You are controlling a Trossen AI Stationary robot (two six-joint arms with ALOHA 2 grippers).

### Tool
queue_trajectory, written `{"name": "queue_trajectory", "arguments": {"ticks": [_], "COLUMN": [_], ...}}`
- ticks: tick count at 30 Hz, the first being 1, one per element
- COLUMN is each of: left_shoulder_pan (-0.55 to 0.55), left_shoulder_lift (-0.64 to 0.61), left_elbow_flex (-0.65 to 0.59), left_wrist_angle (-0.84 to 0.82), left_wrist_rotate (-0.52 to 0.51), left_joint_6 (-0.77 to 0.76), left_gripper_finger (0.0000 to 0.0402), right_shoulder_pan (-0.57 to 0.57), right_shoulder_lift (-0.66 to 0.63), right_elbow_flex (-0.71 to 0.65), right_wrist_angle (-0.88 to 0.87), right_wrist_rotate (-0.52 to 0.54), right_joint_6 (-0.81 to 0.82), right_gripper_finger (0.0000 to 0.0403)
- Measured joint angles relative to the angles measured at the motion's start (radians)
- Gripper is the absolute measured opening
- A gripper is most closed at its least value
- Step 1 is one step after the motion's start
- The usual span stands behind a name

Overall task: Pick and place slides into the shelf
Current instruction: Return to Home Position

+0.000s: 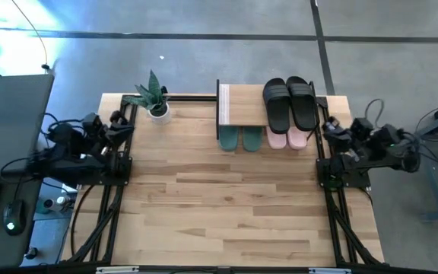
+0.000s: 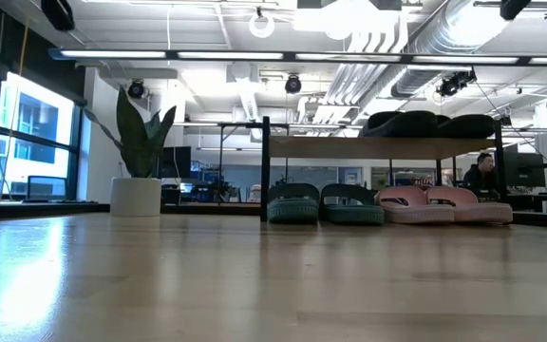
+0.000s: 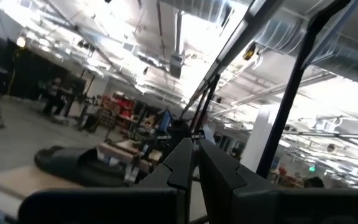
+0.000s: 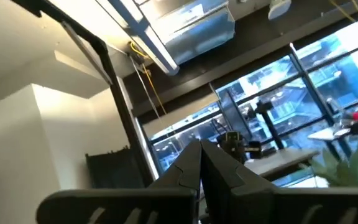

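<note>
**Both arms tucked at the table sides, six slides at the shelf**

My left gripper (image 3: 194, 149) sits pulled in at the table's left edge, fingers pressed together on nothing. My right gripper (image 4: 201, 148) mirrors it at the right edge, also pinched closed and empty.

Outward from there I count six slides in three pairs. The black wide-strap pair (image 1: 289, 103) lies side by side on the right end of the low light-wood shelf on a thin black frame (image 1: 242, 106). The light pink pair (image 1: 287, 140) stands under that end, with the teal-green pair (image 1: 240, 139) just beside it under the left half.

Every slide's long axis runs back to front, across the shelf, and the black straps sit toward the back.

The shelf hugs the back edge of the big wooden tabletop (image 1: 226, 205), its right end near the right arm's frame. A spiky green plant in a white pot (image 1: 157, 103) stands off its left end. Bare boards run wide from the shelf to the front edge
</note>
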State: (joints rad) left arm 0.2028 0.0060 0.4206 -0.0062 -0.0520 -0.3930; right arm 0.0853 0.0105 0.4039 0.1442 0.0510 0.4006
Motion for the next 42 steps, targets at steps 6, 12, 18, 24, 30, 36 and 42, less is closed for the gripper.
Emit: {"name": "queue_trajectory", "arguments": {"ticks": [6,12,18,24,30,36,42], "left_shoulder_pan": [0.0,0.0,0.0,0.0,0.0,0.0,0.0], "left_shoulder_lift": [0.0,0.001,0.001,0.001,0.001,0.001,0.001], "left_elbow_flex": [-0.093,-0.167,-0.226,-0.262,-0.299,-0.388,-0.412], "left_wrist_angle": [0.09,0.15,0.197,0.2,0.214,0.351,0.339], "left_wrist_rotate": [0.009,0.014,0.015,0.015,0.011,0.01,0.009], "left_joint_6": [-0.065,-0.115,-0.156,-0.19,-0.205,-0.217,-0.211], "left_gripper_finger": [0.0017,0.0017,0.0017,0.0017,0.0017,0.0017,0.0017], "right_shoulder_pan": [0.0,0.0,0.0,0.0,0.0,0.0,0.0], "right_shoulder_lift": [0.0,0.0,0.0,0.0,0.0,0.0,0.0], "right_elbow_flex": [-0.145,-0.247,-0.326,-0.349,-0.349,-0.349,-0.349], "right_wrist_angle": [0.169,0.304,0.415,0.425,0.422,0.392,0.339], "right_wrist_rotate": [0.0,0.001,0.001,0.013,0.016,0.015,0.014], "right_joint_6": [0.068,0.097,0.139,0.145,0.146,0.168,0.171], "right_gripper_finger": [0.0,0.0,0.0,0.0,0.0,0.0,0.0]}}
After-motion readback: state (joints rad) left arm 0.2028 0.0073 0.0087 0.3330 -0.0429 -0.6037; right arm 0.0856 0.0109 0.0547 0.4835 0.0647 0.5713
